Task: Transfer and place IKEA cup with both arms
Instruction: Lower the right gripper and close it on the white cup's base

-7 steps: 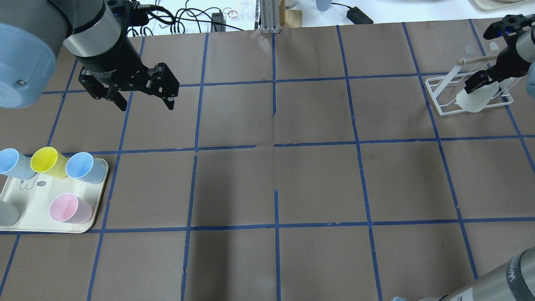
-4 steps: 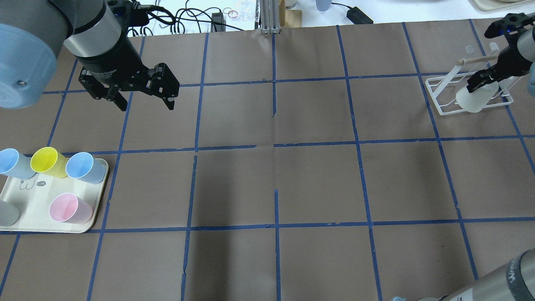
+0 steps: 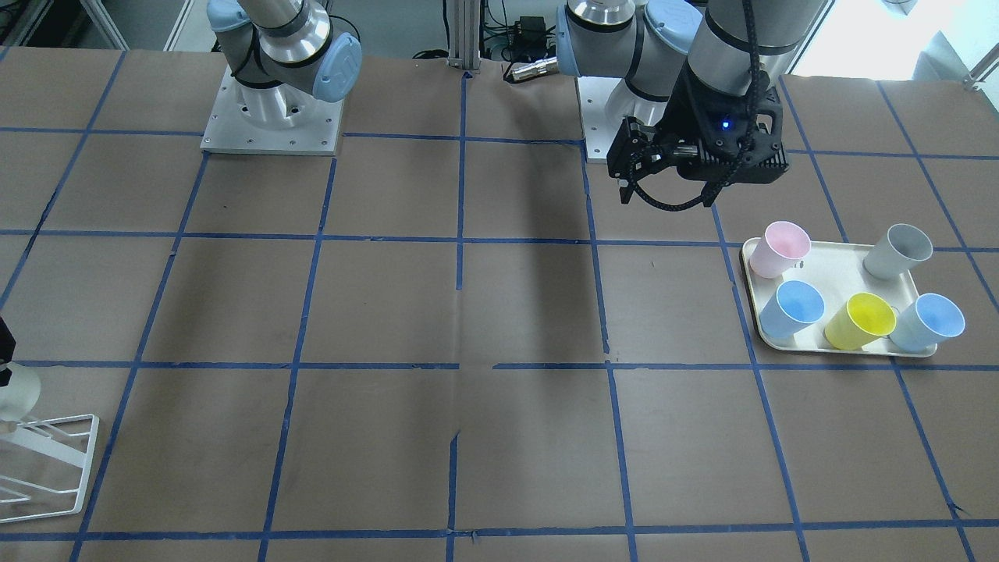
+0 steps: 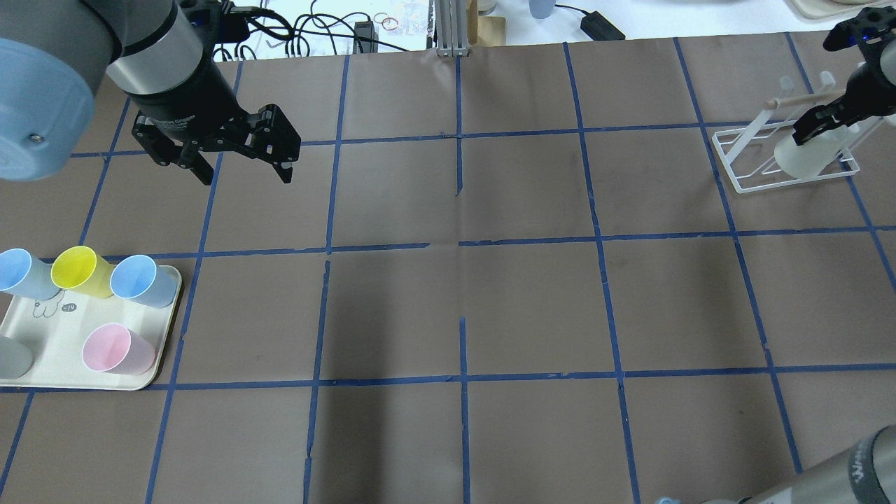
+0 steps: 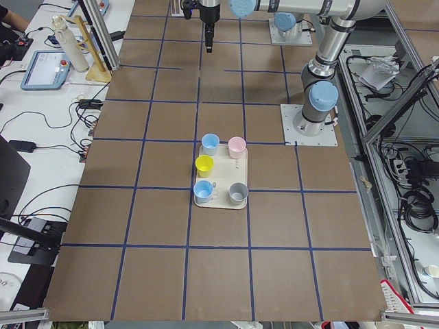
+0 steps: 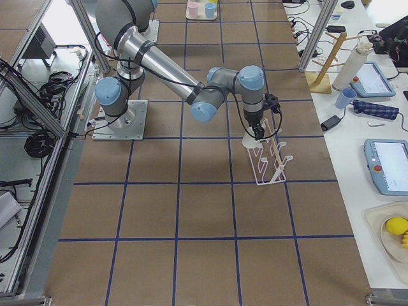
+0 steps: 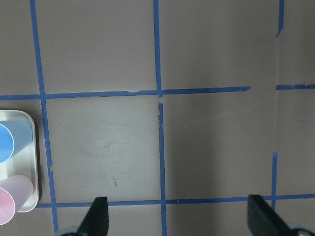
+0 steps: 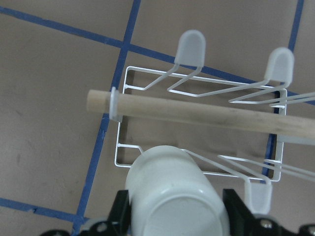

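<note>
The off-white IKEA cup (image 4: 805,157) is in my right gripper (image 4: 815,127), which is shut on it over the white wire rack (image 4: 752,183) at the table's far right. In the right wrist view the cup (image 8: 177,196) shows its closed base, with a finger (image 8: 120,211) on each side, above the rack's near corner (image 8: 123,157). The cup also shows at the left edge of the front view (image 3: 15,390). My left gripper (image 4: 241,171) is open and empty, hanging over bare table beyond the tray; its open fingers show in the left wrist view (image 7: 179,221).
A cream tray (image 4: 63,343) at the left edge holds a pink cup (image 4: 115,348), a yellow cup (image 4: 77,269), two blue cups (image 4: 140,280) and a grey cup (image 4: 10,357). A wooden dowel (image 8: 197,112) crosses the rack's top. Cables lie beyond the far edge.
My right gripper has moved the cup a little farther back and to the right over the rack. The left arm has not moved.
</note>
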